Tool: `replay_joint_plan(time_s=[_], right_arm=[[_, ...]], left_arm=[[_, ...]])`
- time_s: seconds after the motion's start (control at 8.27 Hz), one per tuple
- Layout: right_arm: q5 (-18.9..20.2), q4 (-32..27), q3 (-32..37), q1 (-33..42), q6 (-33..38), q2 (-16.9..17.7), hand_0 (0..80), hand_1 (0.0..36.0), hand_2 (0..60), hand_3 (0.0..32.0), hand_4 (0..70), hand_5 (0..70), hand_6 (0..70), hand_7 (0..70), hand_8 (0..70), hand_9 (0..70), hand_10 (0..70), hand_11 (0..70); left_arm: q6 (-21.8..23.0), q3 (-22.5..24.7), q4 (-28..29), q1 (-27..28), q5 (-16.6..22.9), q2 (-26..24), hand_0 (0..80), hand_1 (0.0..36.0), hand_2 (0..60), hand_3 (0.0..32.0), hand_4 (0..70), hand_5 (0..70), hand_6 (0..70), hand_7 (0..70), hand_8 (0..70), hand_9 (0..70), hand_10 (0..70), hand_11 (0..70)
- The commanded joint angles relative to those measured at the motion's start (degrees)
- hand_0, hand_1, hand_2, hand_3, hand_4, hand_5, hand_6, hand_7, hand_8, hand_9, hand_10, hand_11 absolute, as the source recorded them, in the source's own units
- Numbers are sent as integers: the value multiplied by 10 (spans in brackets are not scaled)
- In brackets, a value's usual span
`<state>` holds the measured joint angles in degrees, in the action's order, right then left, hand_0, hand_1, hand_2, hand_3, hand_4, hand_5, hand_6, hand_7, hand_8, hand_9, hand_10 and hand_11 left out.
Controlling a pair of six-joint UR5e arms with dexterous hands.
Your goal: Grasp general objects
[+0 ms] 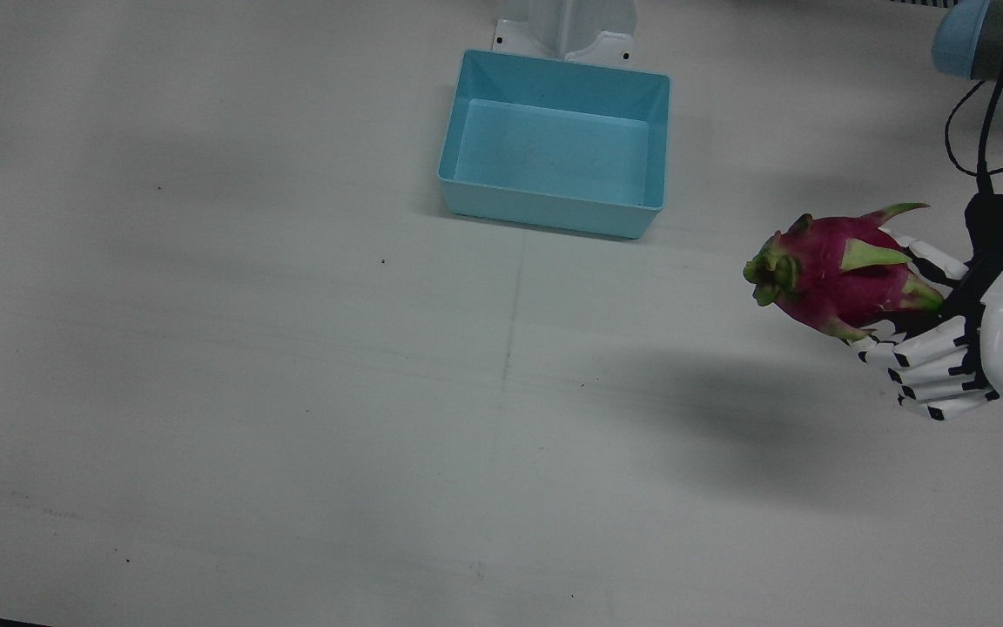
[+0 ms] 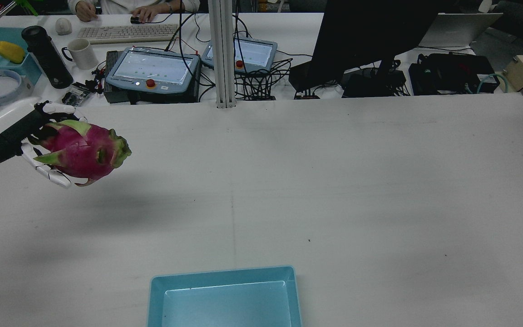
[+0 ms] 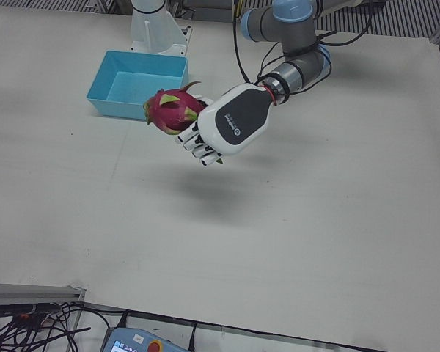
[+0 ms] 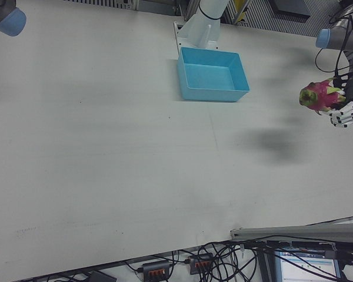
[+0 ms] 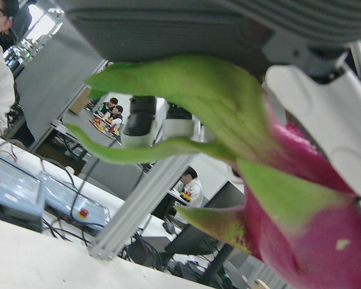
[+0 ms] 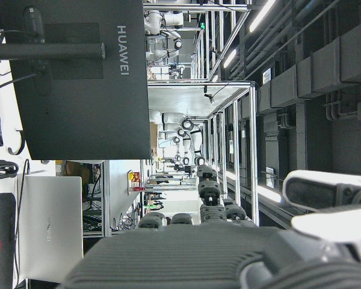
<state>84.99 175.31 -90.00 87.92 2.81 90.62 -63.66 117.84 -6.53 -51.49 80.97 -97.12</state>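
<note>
**Inspector:** Item under review: a magenta, oval dragon fruit with green leafy scales (image 1: 832, 274). It is held clear of the white table (image 1: 292, 392), off to the robot's left, with its shadow lying on the surface below.

**Assistant:** How is it held?

**Inspector:** The left hand (image 1: 959, 340), white with black joints, has its fingers wrapped round the stem end of the fruit. The crown end points toward the table's centre. The hold sits at one end, not at the widest part of the body.

**Assistant:** Handling character?

**Inspector:** In my judgement it is fairly heavy for the hand, firm under a waxy, smooth skin. The scales are soft and bend; they give no reliable purchase. Best hold is around the thick middle, fingers between the scales. Hard squeezing would likely bruise it.

**Assistant:** The right hand?

**Inspector:** Its own camera shows only a sliver of it; its fingers are spread open.

**Assistant:** Surroundings?

**Inspector:** A light blue rectangular plastic bin (image 1: 554, 157) sits well apart from the fruit, empty, near the pedestal.
</note>
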Motion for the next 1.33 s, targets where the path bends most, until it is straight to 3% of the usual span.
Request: replay_joint_plan(time_s=[0.0,0.24,0.6,0.85,0.97,1.09,1.21], right_arm=[[0,0,0,0,0,0,0,0,0,0,0,0,0,0,0,0,0,0],[0,-1,0,0,0,0,0,0,0,0,0,0,0,0,0,0,0,0],[0,0,0,0,0,0,0,0,0,0,0,0,0,0,0,0,0,0],[0,0,0,0,0,0,0,0,0,0,0,0,0,0,0,0,0,0],[0,0,0,0,0,0,0,0,0,0,0,0,0,0,0,0,0,0],[0,0,0,0,0,0,0,0,0,0,0,0,0,0,0,0,0,0],[0,0,0,0,0,0,0,0,0,0,0,0,0,0,0,0,0,0]], left_arm=[[-8,44,-52,98,5,-50,414,181,600,0,319,700,630,700,592,700,685,700],[-10,56,-85,147,1,-91,424,200,600,0,330,700,655,700,603,700,686,700],[-83,55,-163,245,-19,-188,420,214,600,0,327,700,661,700,608,700,690,700],[-85,38,-152,263,-26,-186,415,172,600,0,331,700,654,700,619,700,700,700],[-90,35,-147,270,-26,-184,429,182,600,0,324,700,619,700,583,700,670,700],[-95,28,-125,276,-26,-178,471,264,600,0,305,700,540,656,491,661,545,700],[-96,25,-98,289,-26,-161,556,311,600,0,341,700,551,645,461,607,479,692]])
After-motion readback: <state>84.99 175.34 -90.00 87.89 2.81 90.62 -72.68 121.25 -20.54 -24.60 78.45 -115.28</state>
